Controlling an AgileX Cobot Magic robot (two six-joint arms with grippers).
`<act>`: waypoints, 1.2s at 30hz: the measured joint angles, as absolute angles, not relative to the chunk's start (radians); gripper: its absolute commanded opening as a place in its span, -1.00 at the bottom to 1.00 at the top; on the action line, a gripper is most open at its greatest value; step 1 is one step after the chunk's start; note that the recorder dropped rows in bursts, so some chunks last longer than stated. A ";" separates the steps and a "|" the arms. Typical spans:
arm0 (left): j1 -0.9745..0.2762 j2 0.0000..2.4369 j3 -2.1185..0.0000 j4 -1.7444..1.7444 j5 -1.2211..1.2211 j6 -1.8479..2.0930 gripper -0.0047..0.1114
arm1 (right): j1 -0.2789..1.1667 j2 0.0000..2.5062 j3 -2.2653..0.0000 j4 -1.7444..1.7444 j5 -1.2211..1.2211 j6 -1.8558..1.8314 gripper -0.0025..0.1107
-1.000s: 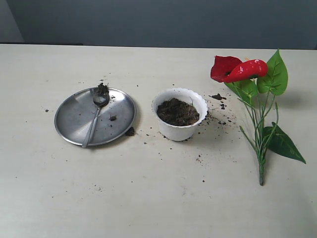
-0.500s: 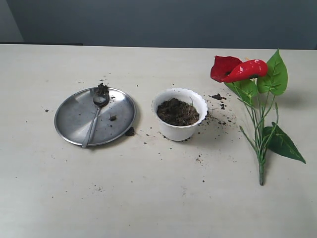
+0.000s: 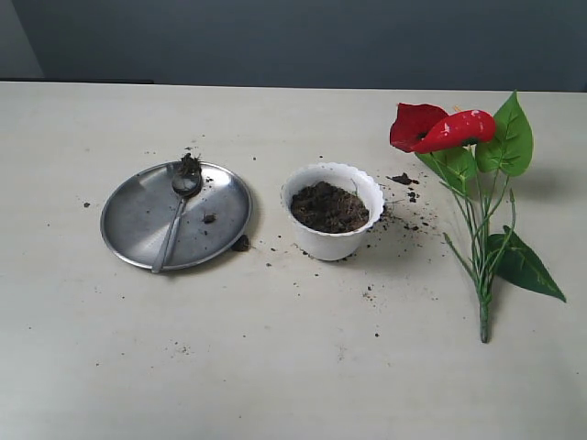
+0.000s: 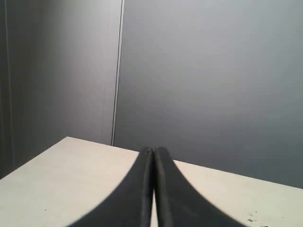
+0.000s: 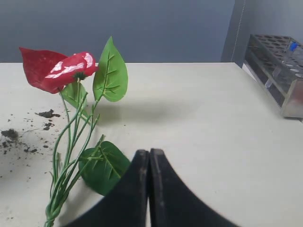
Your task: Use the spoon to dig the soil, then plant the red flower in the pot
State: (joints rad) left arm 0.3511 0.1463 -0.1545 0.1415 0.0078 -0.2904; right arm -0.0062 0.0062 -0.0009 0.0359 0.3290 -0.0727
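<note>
Soil fills the white pot at mid-table, with loose crumbs scattered round it. Left of the pot the spoon lies on a steel plate, a clump at its bowl; to the right the red flower lies flat on the table. Nothing has shifted over the last second, but digging looks already done. Left gripper and right gripper both sit pressed together, holding nothing. No writing is readable anywhere.
</note>
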 measured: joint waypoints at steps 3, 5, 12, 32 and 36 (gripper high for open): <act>0.351 0.061 -0.123 0.129 0.020 -0.290 -0.91 | -0.006 0.006 -0.001 0.036 0.329 -0.073 -0.97; 0.351 0.025 -0.117 0.129 0.049 -0.290 -0.91 | -0.006 0.006 -0.001 0.036 0.329 -0.073 -0.97; 0.254 0.005 -0.115 0.093 0.207 -0.290 -0.91 | -0.006 0.006 -0.001 0.036 0.329 -0.073 -0.97; 0.229 0.005 -0.115 0.033 0.349 -0.267 -0.91 | -0.006 0.006 -0.001 0.036 0.329 -0.074 -0.97; 0.229 0.005 -0.115 0.021 0.357 -0.260 -0.91 | -0.006 0.006 -0.001 0.036 0.329 -0.074 -0.97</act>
State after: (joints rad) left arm 0.2294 0.0055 -0.1151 0.0208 0.3574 -0.2605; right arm -0.0062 0.0062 -0.0009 0.0359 0.3290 -0.0744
